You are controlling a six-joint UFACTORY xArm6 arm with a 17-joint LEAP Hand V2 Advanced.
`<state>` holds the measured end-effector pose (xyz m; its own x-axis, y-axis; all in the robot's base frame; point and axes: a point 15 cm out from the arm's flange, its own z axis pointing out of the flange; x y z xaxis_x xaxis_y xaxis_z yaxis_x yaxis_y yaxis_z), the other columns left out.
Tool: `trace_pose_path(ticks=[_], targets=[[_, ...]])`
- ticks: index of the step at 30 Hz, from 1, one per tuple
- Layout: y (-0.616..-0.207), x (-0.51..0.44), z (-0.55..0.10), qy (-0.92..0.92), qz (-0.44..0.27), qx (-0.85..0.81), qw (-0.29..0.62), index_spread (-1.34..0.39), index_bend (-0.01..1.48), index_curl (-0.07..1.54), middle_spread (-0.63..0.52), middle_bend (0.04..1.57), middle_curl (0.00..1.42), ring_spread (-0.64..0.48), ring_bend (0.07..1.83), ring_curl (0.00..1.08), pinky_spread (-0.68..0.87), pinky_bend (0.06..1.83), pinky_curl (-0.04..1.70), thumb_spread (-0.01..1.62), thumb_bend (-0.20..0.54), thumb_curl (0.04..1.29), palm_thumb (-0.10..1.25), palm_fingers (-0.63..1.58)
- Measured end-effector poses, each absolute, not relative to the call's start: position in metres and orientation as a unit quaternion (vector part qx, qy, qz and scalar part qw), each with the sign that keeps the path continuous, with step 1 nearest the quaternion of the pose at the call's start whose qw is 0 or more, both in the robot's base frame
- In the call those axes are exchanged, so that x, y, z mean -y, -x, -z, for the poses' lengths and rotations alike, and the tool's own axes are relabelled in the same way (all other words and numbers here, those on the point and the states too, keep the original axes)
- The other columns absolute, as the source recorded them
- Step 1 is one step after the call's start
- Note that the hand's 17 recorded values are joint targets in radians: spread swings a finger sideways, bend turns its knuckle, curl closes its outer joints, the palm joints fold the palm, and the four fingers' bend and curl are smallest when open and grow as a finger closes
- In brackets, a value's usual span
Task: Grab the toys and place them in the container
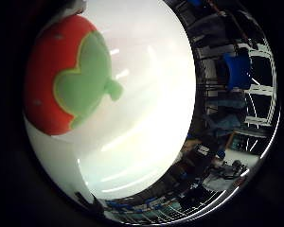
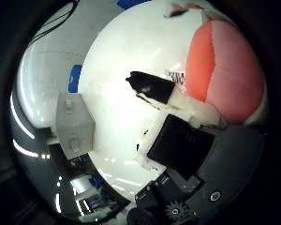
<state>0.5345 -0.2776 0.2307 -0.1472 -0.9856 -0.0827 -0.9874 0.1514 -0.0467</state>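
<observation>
A red strawberry soft toy [image 1: 62,76] with a green leaf top fills much of the right little finger side palm view, close to the palm, with the white table [image 1: 151,113] well behind it. In the right thumb side palm view the toy's red body [image 2: 229,75] lies against my hand [image 2: 183,131]. A bent black-tipped finger [image 2: 150,86] curls beside the toy and white finger parts touch it. The toy looks held off the table.
A white box-shaped thing [image 2: 73,122] stands at the table's edge, with a small blue thing [image 2: 75,77] near it. Chairs and room furniture [image 1: 237,76] ring the table.
</observation>
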Motion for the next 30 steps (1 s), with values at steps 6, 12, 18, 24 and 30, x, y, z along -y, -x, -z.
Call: trace_pose_path(ticks=[6,12,18,24,30], targets=[[-0.504,0.259,-0.303,0.654,-0.022,-0.752,0.077,-0.28,0.98,0.65,-0.14,1.32,0.65,-0.21,1.38,0.59,-0.24,1.37,0.65,1.04,0.054,0.48,0.95,1.17],[-0.461,0.207,-0.375,0.685,-0.046,-0.723,0.081,-0.25,1.06,0.72,-0.13,1.38,0.68,-0.20,1.42,0.64,-0.19,1.38,0.78,1.03,-0.012,0.56,0.99,1.10],[-0.433,0.131,-0.456,0.729,-0.013,-0.678,0.094,-0.25,1.04,0.75,-0.12,1.39,0.69,-0.19,1.45,0.66,-0.16,1.32,0.90,1.04,-0.015,0.60,1.00,1.10],[-0.418,0.032,-0.510,0.761,0.012,-0.637,0.122,-0.26,1.02,0.77,-0.12,1.39,0.69,-0.18,1.47,0.66,-0.16,1.25,1.01,1.03,-0.014,0.64,1.00,1.10],[-0.428,-0.061,-0.528,0.785,0.025,-0.598,0.157,-0.27,0.99,0.79,-0.12,1.39,0.68,-0.18,1.47,0.65,-0.17,1.19,1.10,1.01,-0.015,0.66,1.00,1.11]])
